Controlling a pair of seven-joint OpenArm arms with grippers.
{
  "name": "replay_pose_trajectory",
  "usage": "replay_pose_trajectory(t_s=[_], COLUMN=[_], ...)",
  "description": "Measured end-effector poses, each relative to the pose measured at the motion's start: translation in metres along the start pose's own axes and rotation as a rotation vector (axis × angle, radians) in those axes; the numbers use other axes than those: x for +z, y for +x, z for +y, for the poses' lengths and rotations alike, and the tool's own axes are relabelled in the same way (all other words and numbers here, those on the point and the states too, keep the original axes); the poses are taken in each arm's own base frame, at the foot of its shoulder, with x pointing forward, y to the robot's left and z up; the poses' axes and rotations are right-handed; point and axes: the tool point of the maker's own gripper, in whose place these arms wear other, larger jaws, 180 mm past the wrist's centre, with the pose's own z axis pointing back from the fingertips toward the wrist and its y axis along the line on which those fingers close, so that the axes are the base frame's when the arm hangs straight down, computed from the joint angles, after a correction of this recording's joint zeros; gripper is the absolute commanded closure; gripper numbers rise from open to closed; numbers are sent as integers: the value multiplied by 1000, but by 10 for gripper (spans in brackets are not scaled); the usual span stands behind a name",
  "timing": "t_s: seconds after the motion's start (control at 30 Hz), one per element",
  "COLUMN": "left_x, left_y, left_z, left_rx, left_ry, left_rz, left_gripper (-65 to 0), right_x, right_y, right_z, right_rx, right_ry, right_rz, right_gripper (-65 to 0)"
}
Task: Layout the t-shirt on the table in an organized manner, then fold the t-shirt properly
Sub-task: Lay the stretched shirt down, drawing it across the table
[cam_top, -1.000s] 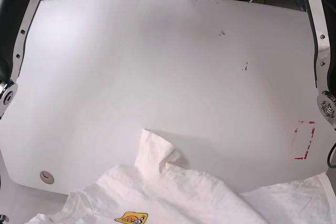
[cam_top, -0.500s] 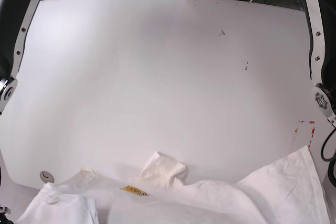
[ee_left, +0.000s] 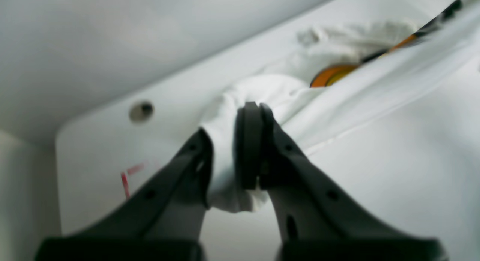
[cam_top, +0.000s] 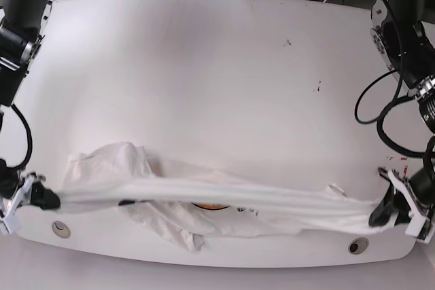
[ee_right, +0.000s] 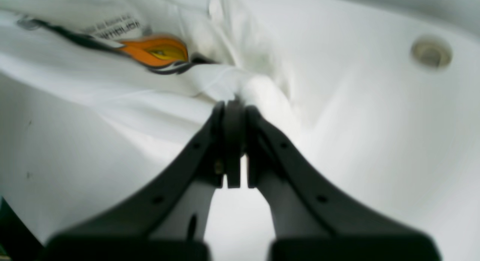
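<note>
- Table (cam_top: 217,86): white, glossy, mostly bare across the far part; dark specks (cam_top: 287,43) toward the far right of the base view.
- Shirt (cam_top: 224,198): stretched into a long, bunched band along the near edge of the table, slack folds sagging below; orange print (ee_right: 155,51) peeking out mid-span.
- Left gripper (ee_left: 234,148): pressed together on a wad of shirt cloth, beside red tape (ee_left: 125,182).
- Right gripper (ee_right: 232,141): pinched on the shirt's other end, seemingly just a thin fold.
- Grommet holes (cam_top: 60,228) near each held end.
</note>
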Motion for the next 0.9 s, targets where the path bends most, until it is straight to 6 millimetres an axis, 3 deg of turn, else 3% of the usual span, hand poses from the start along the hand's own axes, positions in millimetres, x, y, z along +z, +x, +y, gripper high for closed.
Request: replay_pose_trajectory(t_s=[0.07,0.17,0.33,0.5,0.67,0.9], left_x=[6,11,28,49,59,82], left_y=[-28,-59,-94,-125,-150,-186], left_z=[0,-9,-23,-24,-28,-36], left_rx=[37,83,153,201,235,300], left_ry=[17,5,-22,3,13,27], left_rz=[52,97,125,202,268,340], left_gripper=[0,0,0,0,0,0], right_x=[0,-3,-9,4,1,14], right_y=[-30,-59,-109,-139,-166,-234], right_z=[-2,5,20,29,41,56], right_rx=[-41,-95,-152,-162,-210,-320], right_ry=[9,50,90,84,104,103], right_rz=[44,59,125,149,162,260], right_gripper=[0,0,0,0,0,0])
